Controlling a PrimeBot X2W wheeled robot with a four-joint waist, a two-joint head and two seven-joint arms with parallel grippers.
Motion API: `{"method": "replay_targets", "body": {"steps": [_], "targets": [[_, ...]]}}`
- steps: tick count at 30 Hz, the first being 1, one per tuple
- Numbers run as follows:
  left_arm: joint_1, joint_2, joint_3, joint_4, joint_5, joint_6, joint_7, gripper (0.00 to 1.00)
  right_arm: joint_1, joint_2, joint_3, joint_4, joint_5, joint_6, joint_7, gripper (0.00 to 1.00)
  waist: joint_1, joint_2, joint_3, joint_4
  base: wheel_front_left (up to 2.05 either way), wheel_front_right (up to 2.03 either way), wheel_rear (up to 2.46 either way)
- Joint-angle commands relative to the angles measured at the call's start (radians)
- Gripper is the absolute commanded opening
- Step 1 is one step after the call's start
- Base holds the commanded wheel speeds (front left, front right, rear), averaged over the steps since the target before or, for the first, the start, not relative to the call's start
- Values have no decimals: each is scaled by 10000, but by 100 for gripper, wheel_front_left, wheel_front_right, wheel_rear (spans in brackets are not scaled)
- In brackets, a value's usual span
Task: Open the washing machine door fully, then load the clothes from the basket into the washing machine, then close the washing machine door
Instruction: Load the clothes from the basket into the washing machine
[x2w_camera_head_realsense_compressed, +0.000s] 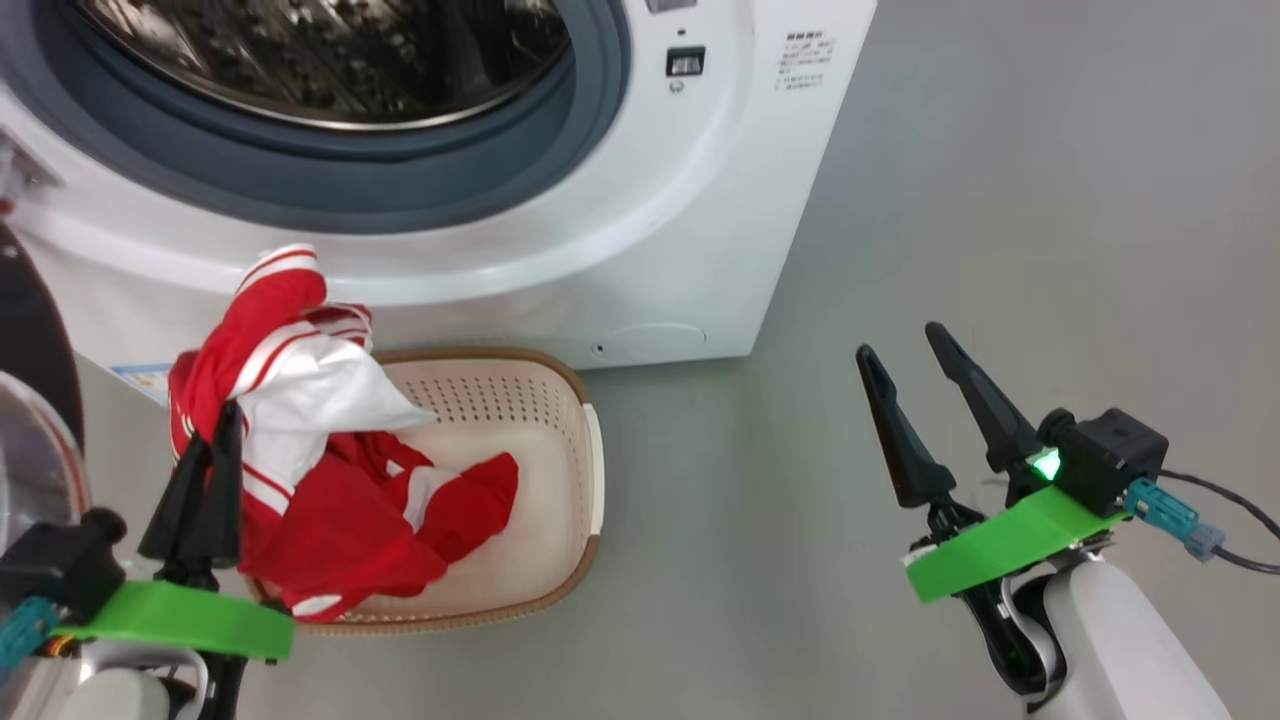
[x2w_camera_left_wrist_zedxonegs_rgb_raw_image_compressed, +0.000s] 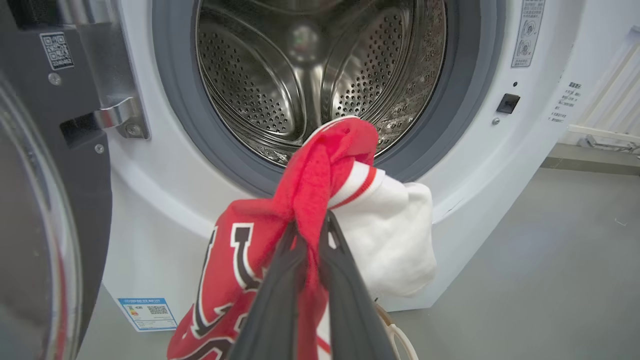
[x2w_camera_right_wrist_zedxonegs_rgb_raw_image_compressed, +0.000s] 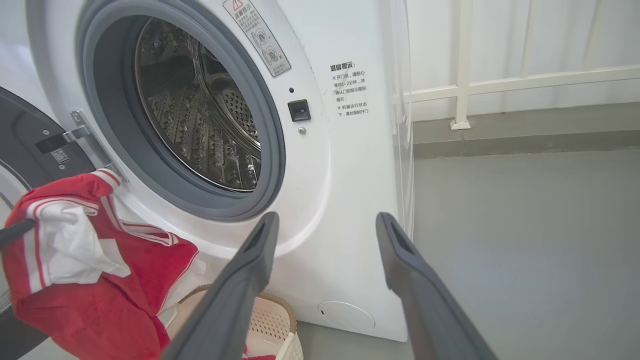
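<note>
The washing machine (x2w_camera_head_realsense_compressed: 680, 230) stands with its door (x2w_camera_head_realsense_compressed: 30, 340) swung open at the left, so the steel drum (x2w_camera_left_wrist_zedxonegs_rgb_raw_image_compressed: 310, 75) is bare. On the floor in front sits the basket (x2w_camera_head_realsense_compressed: 590, 470). My left gripper (x2w_camera_head_realsense_compressed: 218, 430) is shut on the clothes (x2w_camera_head_realsense_compressed: 290, 330), holding a red-and-white bunch up above the basket while more red cloth trails down inside it. In the left wrist view, the left gripper (x2w_camera_left_wrist_zedxonegs_rgb_raw_image_compressed: 311, 225) pinches the clothes (x2w_camera_left_wrist_zedxonegs_rgb_raw_image_compressed: 325, 155) just below the drum's opening. My right gripper (x2w_camera_head_realsense_compressed: 915, 345) hangs open over the floor to the right, holding nothing.
The open door (x2w_camera_left_wrist_zedxonegs_rgb_raw_image_compressed: 30, 200) stands close on the left of the held bunch. Grey floor (x2w_camera_head_realsense_compressed: 1000, 200) stretches to the right of the machine. A white railing (x2w_camera_right_wrist_zedxonegs_rgb_raw_image_compressed: 462, 65) runs along the far wall. A cable (x2w_camera_head_realsense_compressed: 1230, 520) leaves my right wrist.
</note>
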Motion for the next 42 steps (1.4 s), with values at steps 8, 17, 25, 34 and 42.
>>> {"method": "replay_targets", "body": {"steps": [8, 17, 25, 34, 42], "targets": [[853, -6, 912, -1505, 479, 22, -124, 0, 542, -211, -41, -197, 268, 16, -46, 100, 0, 0, -884, 267, 0, 0, 0], [1390, -424, 1359, -2285, 494, 50, -124, 0, 870, -404, -584, -346, 270, 16, -46, 100, 0, 0, -1187, 444, 0, 0, 0], [1617, -602, 1324, -2382, 562, 31, -124, 0, 1054, -506, -652, -353, 211, 16, -46, 100, 0, 0, -1416, 533, 0, 0, 0], [1733, -720, 1275, -2286, 664, 11, -124, 0, 1123, -627, -526, -279, 218, 16, -46, 100, 0, 0, -1625, 527, 0, 0, 0], [1692, -770, 1201, -2193, 753, 0, -124, 0, 1133, -676, -480, -270, 209, 16, -46, 100, 0, 0, -1642, 545, 0, 0, 0]]}}
